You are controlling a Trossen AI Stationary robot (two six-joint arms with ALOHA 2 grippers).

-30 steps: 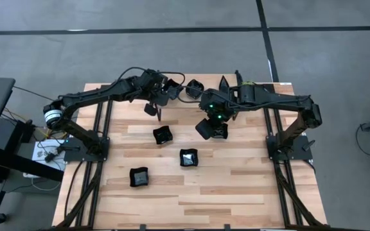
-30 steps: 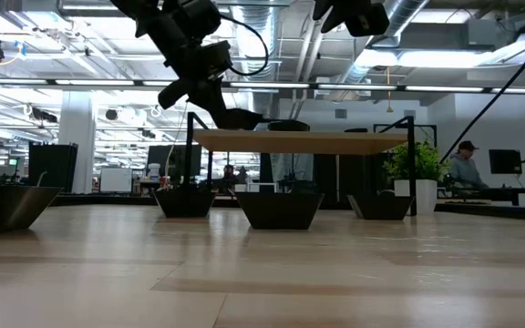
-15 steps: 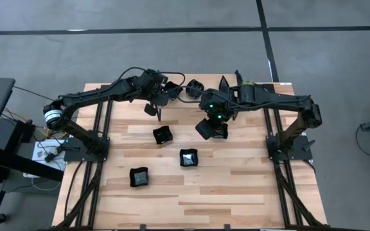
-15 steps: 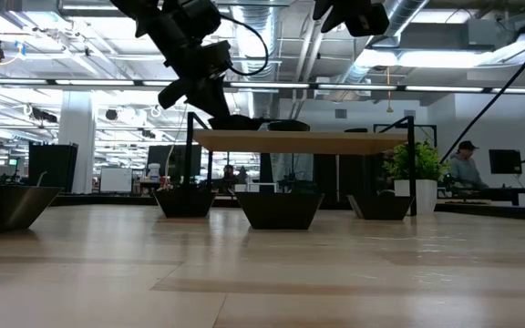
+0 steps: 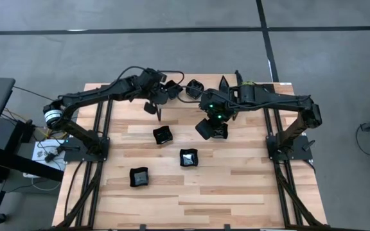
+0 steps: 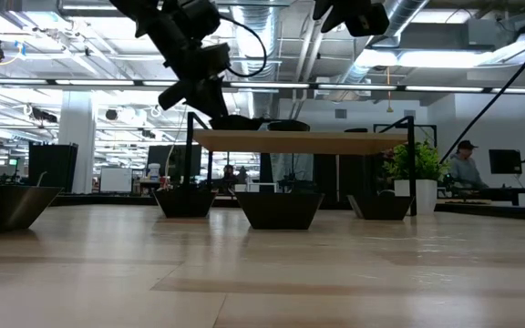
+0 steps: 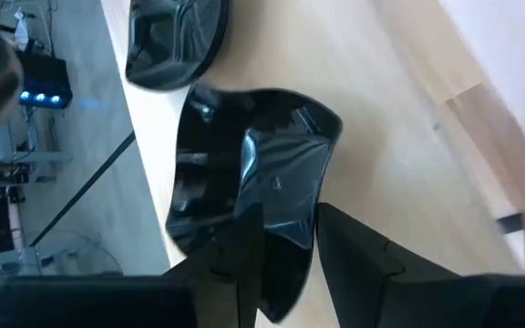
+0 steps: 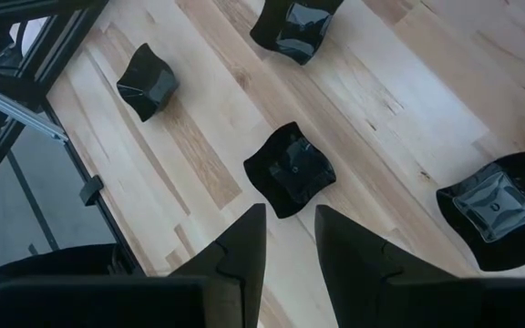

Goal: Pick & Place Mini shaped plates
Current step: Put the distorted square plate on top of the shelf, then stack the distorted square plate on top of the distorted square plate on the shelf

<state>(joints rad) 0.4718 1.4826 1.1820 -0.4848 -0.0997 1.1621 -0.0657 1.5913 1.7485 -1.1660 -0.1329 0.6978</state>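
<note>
the left gripper (image 7: 290,260) is seen with jaws spread around a square plate (image 7: 272,173) at the table's (image 5: 249,186) far edge. the right gripper (image 8: 288,239) is held above the table centre, jaws parted and empty.

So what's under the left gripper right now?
A black square plate sits under the left gripper, its fingers straddling the rim. The wood beneath the plate is covered.

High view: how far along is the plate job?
Not done yet: four plates spread across the table. In hand: left gripper at a plate by the back edge. Right gripper hovers, fingers open, empty. Left: the plates on the table in front.
</note>
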